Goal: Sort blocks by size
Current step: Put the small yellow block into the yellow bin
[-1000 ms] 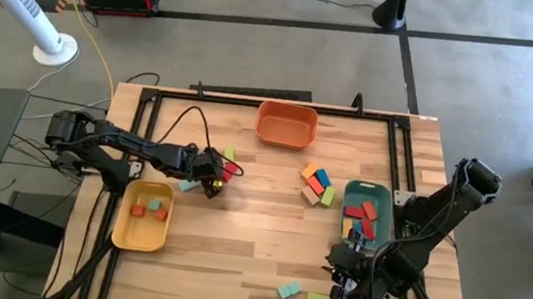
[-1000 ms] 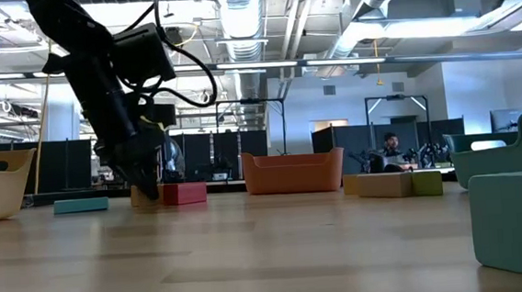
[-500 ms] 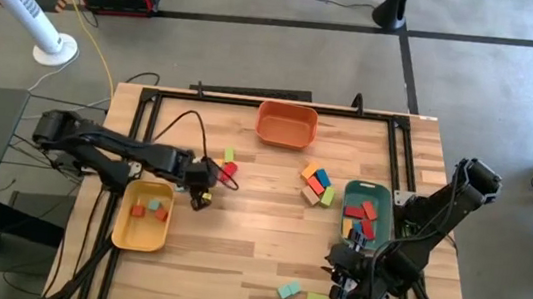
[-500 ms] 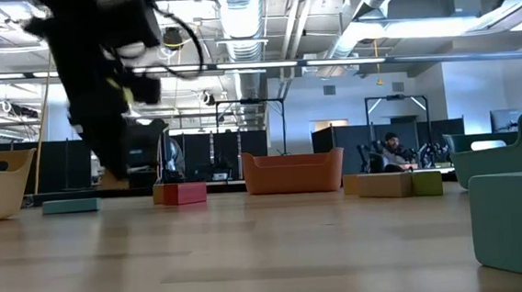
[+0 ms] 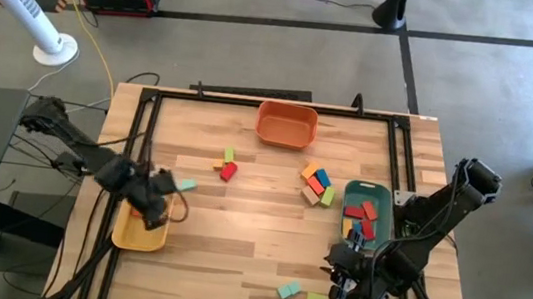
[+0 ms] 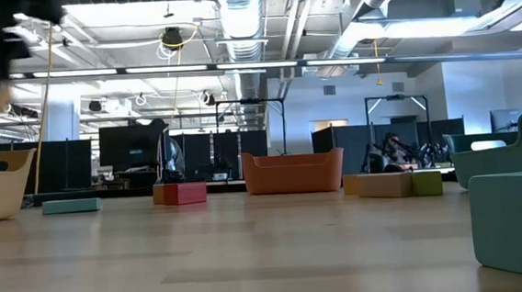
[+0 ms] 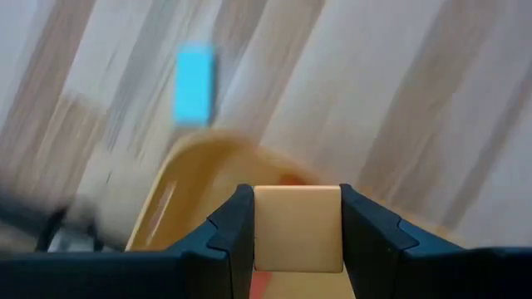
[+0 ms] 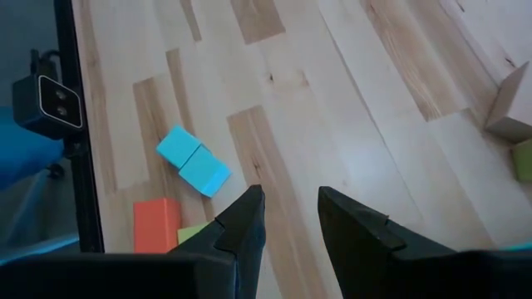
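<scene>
Since a second ago my left gripper (image 7: 297,223) has left the red and green blocks near mid-table and swung back over the yellow tray (image 5: 126,231), carrying a tan block (image 7: 298,239) pinched between its fingers (image 7: 230,231).

That block looks like light, stiff painted wood with flat faces. I have it by two opposite sides, which is the sound hold; I'd judge the paint a little slick, so a squeeze on the flat faces beats any corner grip.

Below and just ahead of the fingers lies the tray's rim, with a blue block (image 7: 194,84) on the bare table beyond it. Something red shows in the tray under the fingers. I judge the tray wall is the edge to mind; there is open wood past it toward the red block (image 5: 229,171).

My right gripper (image 8: 290,218) waits near the green tray (image 5: 385,195), fingers partly open and holding nothing. Blue cubes (image 8: 192,160) and an orange block (image 8: 155,224) lie ahead of it, near the table's frame edge.
</scene>
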### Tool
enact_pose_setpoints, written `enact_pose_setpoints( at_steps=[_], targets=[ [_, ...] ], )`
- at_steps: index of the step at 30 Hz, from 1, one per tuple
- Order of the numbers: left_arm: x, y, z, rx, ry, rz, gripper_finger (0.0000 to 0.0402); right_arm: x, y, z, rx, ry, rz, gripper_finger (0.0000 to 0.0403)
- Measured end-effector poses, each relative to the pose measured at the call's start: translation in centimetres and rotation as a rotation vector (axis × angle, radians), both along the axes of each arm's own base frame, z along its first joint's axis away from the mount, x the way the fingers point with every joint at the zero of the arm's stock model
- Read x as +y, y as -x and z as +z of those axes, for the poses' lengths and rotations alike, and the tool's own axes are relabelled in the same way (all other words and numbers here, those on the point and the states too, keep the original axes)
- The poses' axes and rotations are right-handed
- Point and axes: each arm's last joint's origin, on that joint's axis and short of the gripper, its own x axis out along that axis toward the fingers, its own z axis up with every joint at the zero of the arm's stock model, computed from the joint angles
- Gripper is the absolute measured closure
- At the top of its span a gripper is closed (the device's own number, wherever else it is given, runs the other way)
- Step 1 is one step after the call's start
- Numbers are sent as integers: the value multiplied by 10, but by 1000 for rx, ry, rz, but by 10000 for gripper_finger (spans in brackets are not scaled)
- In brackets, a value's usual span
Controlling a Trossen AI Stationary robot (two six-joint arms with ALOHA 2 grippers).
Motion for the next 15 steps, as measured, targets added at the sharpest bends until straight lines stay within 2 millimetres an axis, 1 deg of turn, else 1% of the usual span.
enact_pose_setpoints(
  at_steps=[4, 10, 12, 15],
  targets=[
    [-9, 17, -16, 104, -23, 49, 268, 0, 0, 0, -1, 2, 1, 247],
    [-14, 23, -42, 199, -41, 85, 262, 1, -1, 1, -14, -2, -3, 247],
    [-14, 23, -44, 207, -55, 83, 251, 1, -1, 1, -20, -7, -2, 247],
    [-14, 21, -42, 184, -82, 57, 222, 2, -1, 1, -25, -13, -3, 247]
  ],
)
